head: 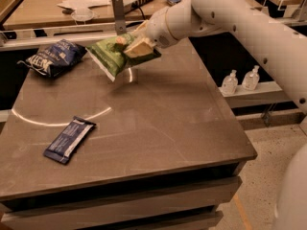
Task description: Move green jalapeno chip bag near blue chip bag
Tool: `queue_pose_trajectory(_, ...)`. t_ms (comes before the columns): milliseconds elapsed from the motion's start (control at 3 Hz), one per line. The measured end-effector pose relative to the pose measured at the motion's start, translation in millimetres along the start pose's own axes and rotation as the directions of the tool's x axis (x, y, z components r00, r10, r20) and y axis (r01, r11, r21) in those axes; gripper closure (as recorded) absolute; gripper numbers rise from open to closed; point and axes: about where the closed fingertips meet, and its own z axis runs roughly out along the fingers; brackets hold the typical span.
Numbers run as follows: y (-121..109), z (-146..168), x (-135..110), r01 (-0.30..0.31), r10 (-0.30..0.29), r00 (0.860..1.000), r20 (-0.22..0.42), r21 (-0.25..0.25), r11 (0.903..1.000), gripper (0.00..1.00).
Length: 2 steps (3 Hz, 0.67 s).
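The green jalapeno chip bag [113,54] hangs in the air above the far part of the table, held at its right end by my gripper [136,45], which is shut on it. The bag tilts down to the left. The blue chip bag [53,58] lies on the table at the far left corner, a short way left of the green bag. My white arm reaches in from the upper right.
A flat dark-blue bar wrapper [69,139] lies on the table's [168,128] front left. A metal post [118,13] stands at the far edge behind the green bag. Two small clear bottles [241,80] stand on a shelf to the right. A cluttered bench lies behind.
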Motion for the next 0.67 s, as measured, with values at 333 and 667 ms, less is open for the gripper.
queue_pose_trajectory(333, -13, 56, -9, -0.011, 0.011, 1.0, -0.024, -0.007, 0.9999, 0.96)
queue_pose_trajectory(667, -15, 85, -8, -0.032, 0.031, 0.998, -0.057, -0.015, 0.9994, 0.73)
